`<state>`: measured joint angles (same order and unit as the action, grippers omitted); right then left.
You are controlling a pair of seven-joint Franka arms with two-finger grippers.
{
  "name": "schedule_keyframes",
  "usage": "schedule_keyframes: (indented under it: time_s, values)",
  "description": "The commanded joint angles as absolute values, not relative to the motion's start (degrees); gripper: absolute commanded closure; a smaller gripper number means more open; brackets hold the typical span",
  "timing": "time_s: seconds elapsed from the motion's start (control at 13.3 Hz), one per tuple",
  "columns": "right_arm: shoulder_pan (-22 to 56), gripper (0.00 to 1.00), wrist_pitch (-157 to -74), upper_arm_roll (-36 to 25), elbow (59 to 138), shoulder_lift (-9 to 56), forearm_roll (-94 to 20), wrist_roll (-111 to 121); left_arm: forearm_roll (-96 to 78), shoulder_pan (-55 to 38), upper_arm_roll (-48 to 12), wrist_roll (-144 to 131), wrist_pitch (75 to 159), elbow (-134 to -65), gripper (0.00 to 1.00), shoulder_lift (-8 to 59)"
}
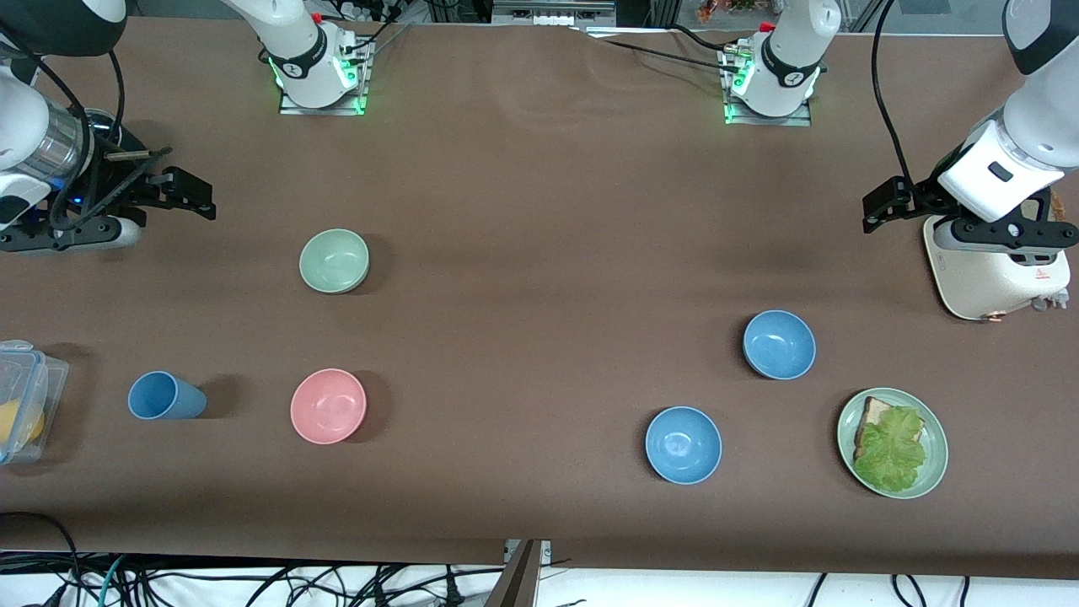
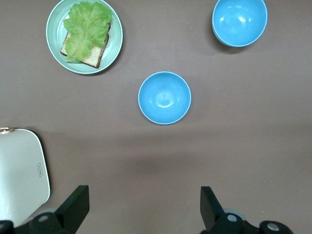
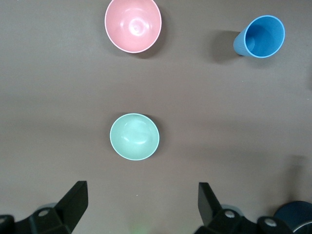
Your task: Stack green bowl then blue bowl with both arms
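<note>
Left gripper (image 2: 141, 209) and right gripper (image 3: 141, 207) are held wide open, parked high (nothing grabbed), so green bowl (image 1: 335, 260) and blue bowl (image 1: 779, 344) are kept reachable.

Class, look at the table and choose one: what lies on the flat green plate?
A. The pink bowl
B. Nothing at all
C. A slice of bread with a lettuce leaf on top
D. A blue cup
C. The green plate carries a slice of bread with a lettuce leaf laid over it, and the left wrist view shows the same.
</note>
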<state>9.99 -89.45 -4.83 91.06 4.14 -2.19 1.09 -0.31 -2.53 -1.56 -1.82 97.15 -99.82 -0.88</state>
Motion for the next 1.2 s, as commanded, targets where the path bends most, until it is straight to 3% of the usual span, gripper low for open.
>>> schedule_keyframes:
  time_s: [0.0,1.13]
  values:
    - [8.88,0.00,-88.95,-4.04,91.58,3.25,-2.20,2.11,0.70,-2.72,-1.41,-1.49,95.71,-97.91,0.00,-0.09]
    - [8.88,0.00,-89.39,-3.96,91.93,2.99,-1.85,3.34,0.70,-2.64,-1.41,-1.49,95.71,-97.91,0.00,-0.09]
